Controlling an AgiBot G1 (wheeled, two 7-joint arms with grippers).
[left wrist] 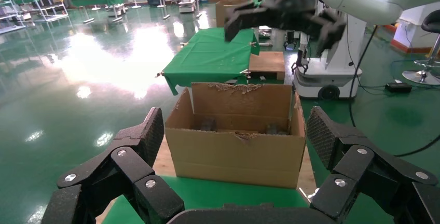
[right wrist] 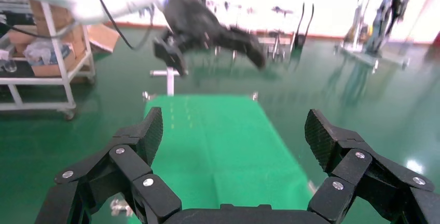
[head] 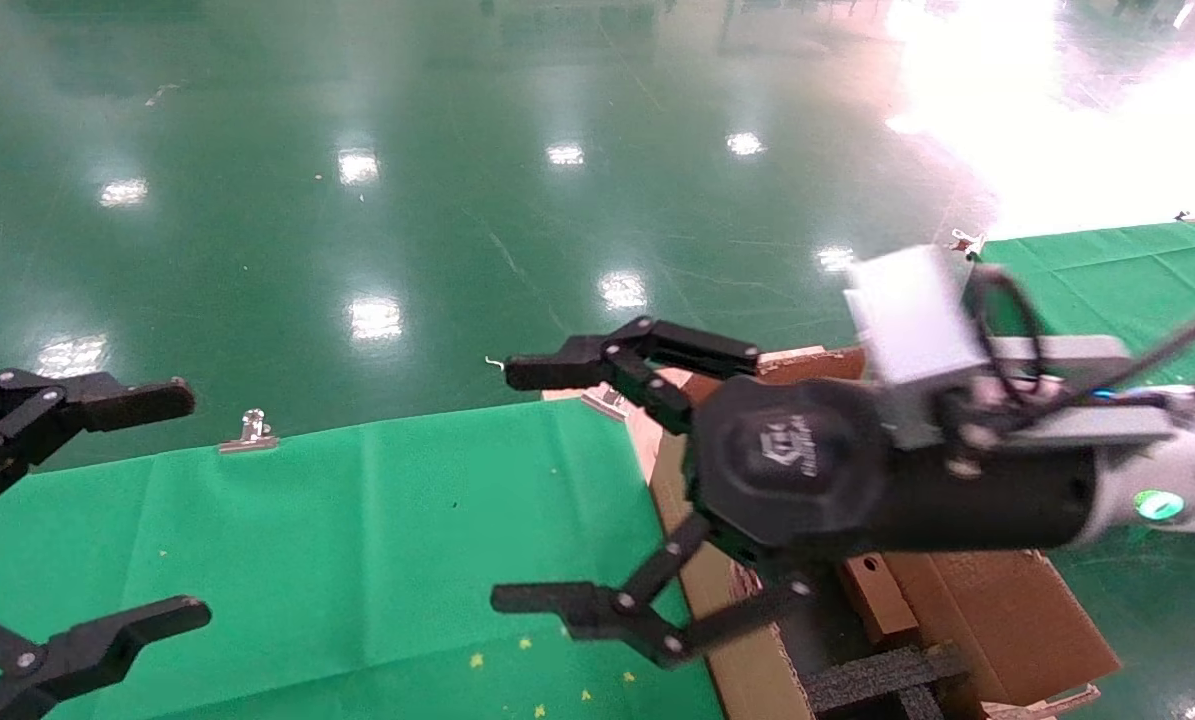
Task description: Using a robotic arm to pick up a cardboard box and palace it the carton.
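Observation:
My right gripper [head: 510,485], black on a white arm with a grey camera block, is open and empty; it hangs over the near-left edge of the carton [head: 1007,610]. The carton is large and brown, with torn flaps and black foam [head: 882,680] inside. A small brown cardboard box [head: 875,598] with a round hole lies inside it beside the foam. The left wrist view shows the carton [left wrist: 238,154] head-on with the right gripper [left wrist: 285,9] above it. My left gripper [head: 189,505] is open and empty at the far left, over the green cloth.
A green cloth [head: 357,540] covers the table left of the carton, held by metal clips [head: 249,432]. A second green-covered surface [head: 1107,270] lies at the right. Glossy green floor [head: 457,200] lies beyond. A wheeled robot base [left wrist: 332,79] stands behind the carton.

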